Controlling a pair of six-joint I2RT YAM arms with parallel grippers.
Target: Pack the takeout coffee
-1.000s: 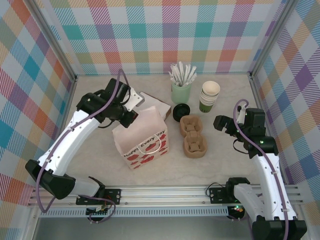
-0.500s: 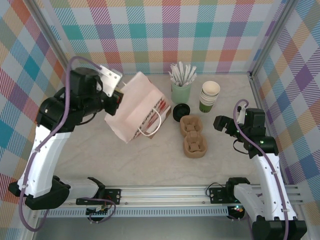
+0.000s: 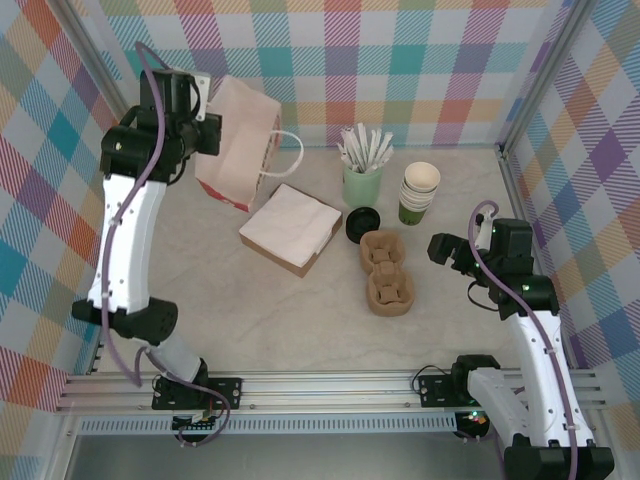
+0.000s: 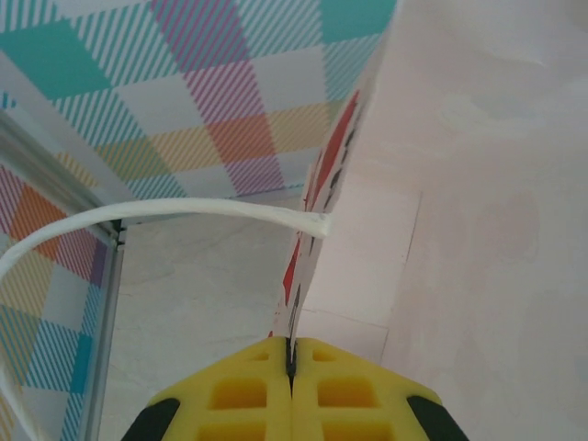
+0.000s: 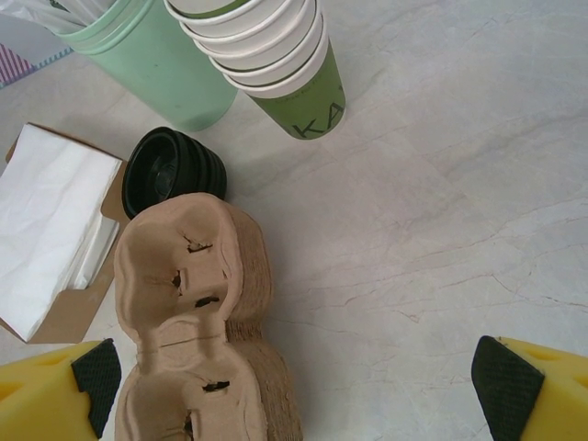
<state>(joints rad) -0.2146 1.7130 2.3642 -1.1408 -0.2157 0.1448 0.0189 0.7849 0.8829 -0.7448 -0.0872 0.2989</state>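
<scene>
The takeout coffee is out of view. My left gripper (image 3: 205, 135) is raised at the back left, shut on the edge of a pale pink paper bag (image 3: 240, 140) printed with red lips. In the left wrist view the yellow fingers (image 4: 239, 390) pinch the bag's rim (image 4: 303, 312), and its white handle (image 4: 184, 211) arcs off to the left. At the right side my right gripper (image 3: 445, 248) stands open, nothing between its fingers. In its wrist view it (image 5: 294, 404) hovers over the bare table beside a brown cup carrier (image 5: 184, 303).
A stack of black lids (image 3: 362, 222) sits between a box of white napkins (image 3: 292, 228) and the cup carrier (image 3: 385, 272). Behind them stand a mint cup of white sticks (image 3: 363, 170) and a stack of lidless green cups (image 3: 418, 192). Plaid walls enclose the table.
The left arm has lifted the bag from the table's middle up and back to the left corner, uncovering the napkin box. The right arm has not moved.
</scene>
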